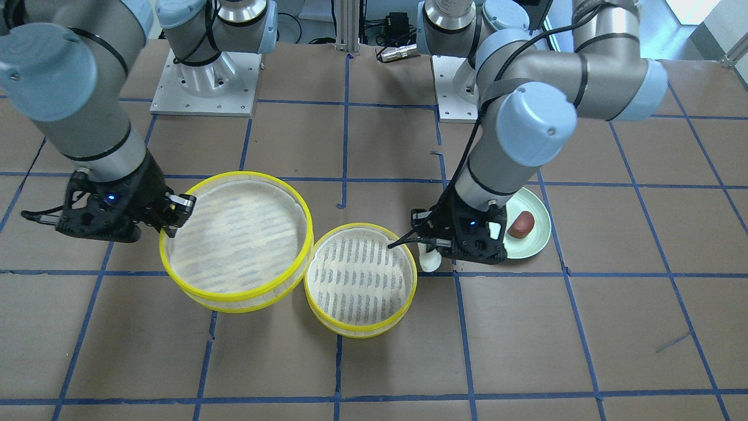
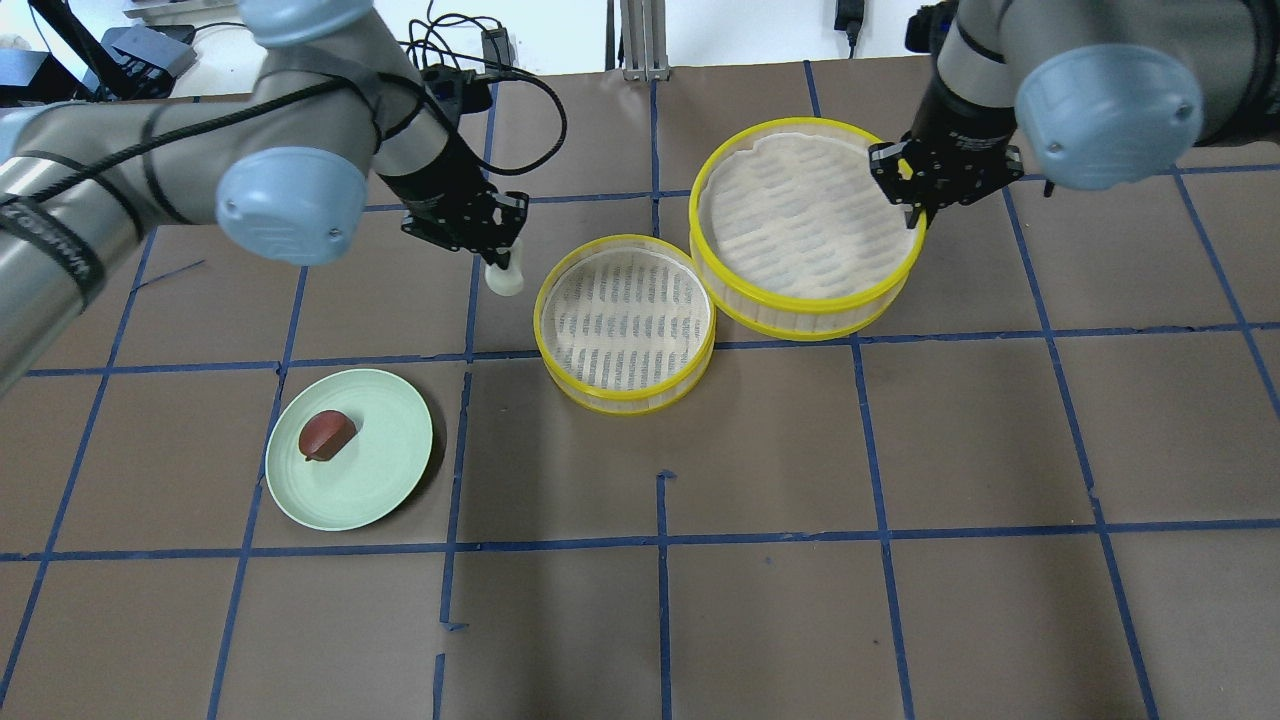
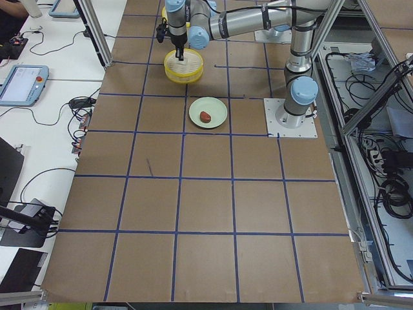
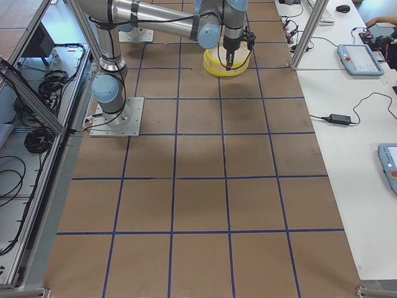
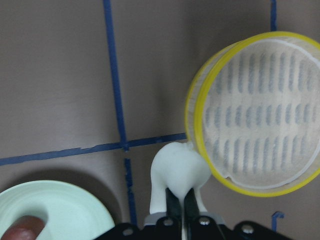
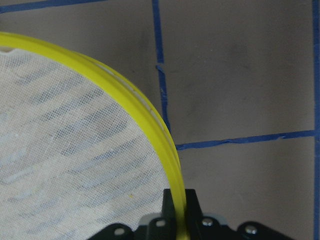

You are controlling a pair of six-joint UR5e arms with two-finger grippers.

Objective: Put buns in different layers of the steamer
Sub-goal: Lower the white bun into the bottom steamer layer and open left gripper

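My left gripper [image 2: 503, 268] is shut on the white bun [image 2: 505, 279] and holds it above the table, just beside the lower steamer tray [image 2: 625, 322]; the white bun also shows in the left wrist view [image 5: 178, 171]. The dark reddish-brown bun [image 2: 326, 435] lies on the pale green plate [image 2: 385, 480]. My right gripper [image 2: 921, 214] is shut on the yellow rim of the other steamer tray [image 2: 800, 220] and holds it lifted, tilted, beside the lower tray. Both trays are empty. The rim shows pinched in the right wrist view [image 6: 176, 180].
The table is brown paper with a blue tape grid. The robot bases [image 1: 204, 76] stand at the table's back edge. Cables and operator devices lie beyond the table's far edge [image 2: 470, 60].
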